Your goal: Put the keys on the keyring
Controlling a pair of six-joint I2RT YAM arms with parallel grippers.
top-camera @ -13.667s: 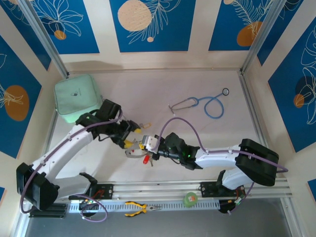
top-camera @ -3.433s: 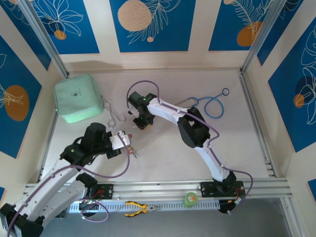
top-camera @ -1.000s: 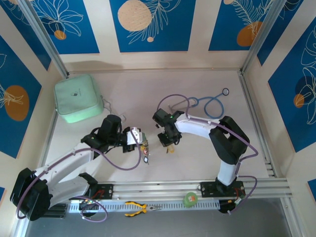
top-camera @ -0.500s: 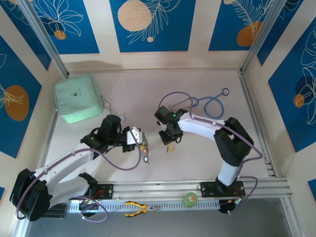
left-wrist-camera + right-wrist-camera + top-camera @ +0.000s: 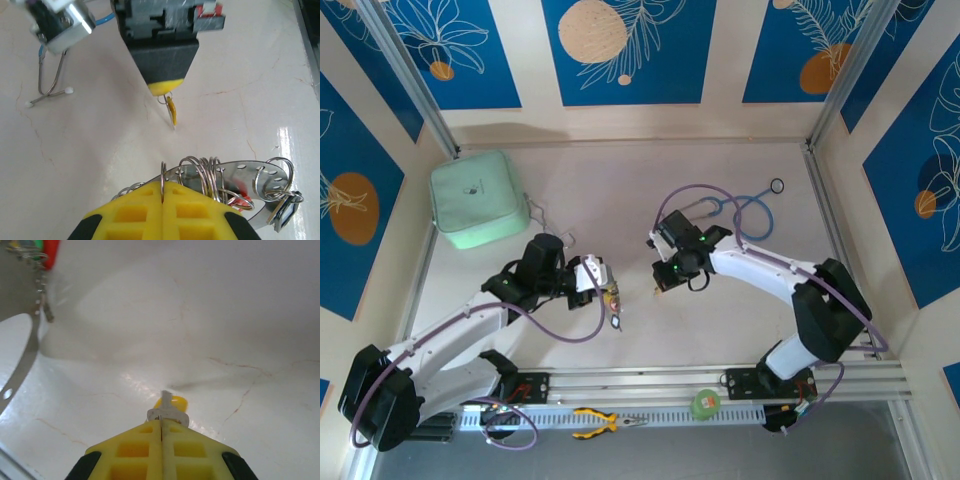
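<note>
My left gripper (image 5: 607,291) (image 5: 163,184) is shut on a thin wire ring of the keyring (image 5: 235,172), a silvery perforated band carrying several wire loops. Keys with red (image 5: 241,198) and black (image 5: 283,216) tags hang from it. Just to its right my right gripper (image 5: 663,285) (image 5: 161,423) is shut on a small silver key with a yellow tag (image 5: 172,402), held just above the table. From the left wrist view this key (image 5: 172,110) dangles under the opposite fingertips. In the right wrist view the keyring band (image 5: 26,360) curves along the left edge.
A mint-green pouch (image 5: 475,200) lies at the back left, with metal forceps (image 5: 538,215) beside it. A blue stethoscope (image 5: 750,212) lies at the back right behind my right arm. Yellow pliers (image 5: 605,422) and a green tape roll (image 5: 705,403) rest on the front rail.
My right gripper has moved down and holds the yellow-tagged key just above the table, its arm swinging rightwards. The left gripper has turned and shut on the keyring.
</note>
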